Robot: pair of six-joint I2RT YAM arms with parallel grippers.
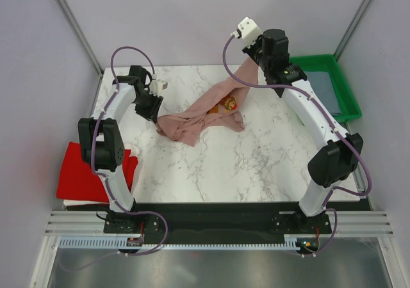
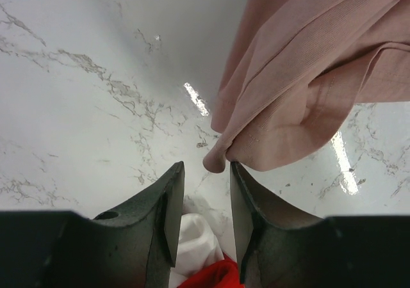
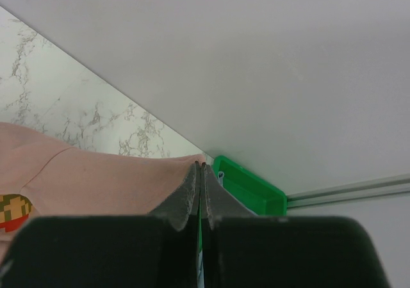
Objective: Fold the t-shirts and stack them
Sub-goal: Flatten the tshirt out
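Note:
The dusty-pink t-shirt [image 1: 198, 121] lies bunched and stretched across the middle of the marble table, its small brown-orange graphic [image 1: 227, 104] facing up. My right gripper [image 1: 259, 45] is shut on the shirt's far edge [image 3: 128, 179] and holds that end raised. My left gripper [image 2: 205, 173] is open low over the table, and a folded corner of the pink t-shirt [image 2: 288, 96] sits just at its fingertips, touching the right finger. The red t-shirt [image 1: 86, 176] lies on the table's front left corner. The slate grey-blue t-shirt [image 1: 320, 91] lies in the tray.
The green plastic tray [image 1: 346, 99] stands at the table's far right corner and also shows in the right wrist view [image 3: 253, 189]. Grey walls close in the back and sides. Some white cloth [image 2: 195, 237] lies with the red cloth below my left gripper.

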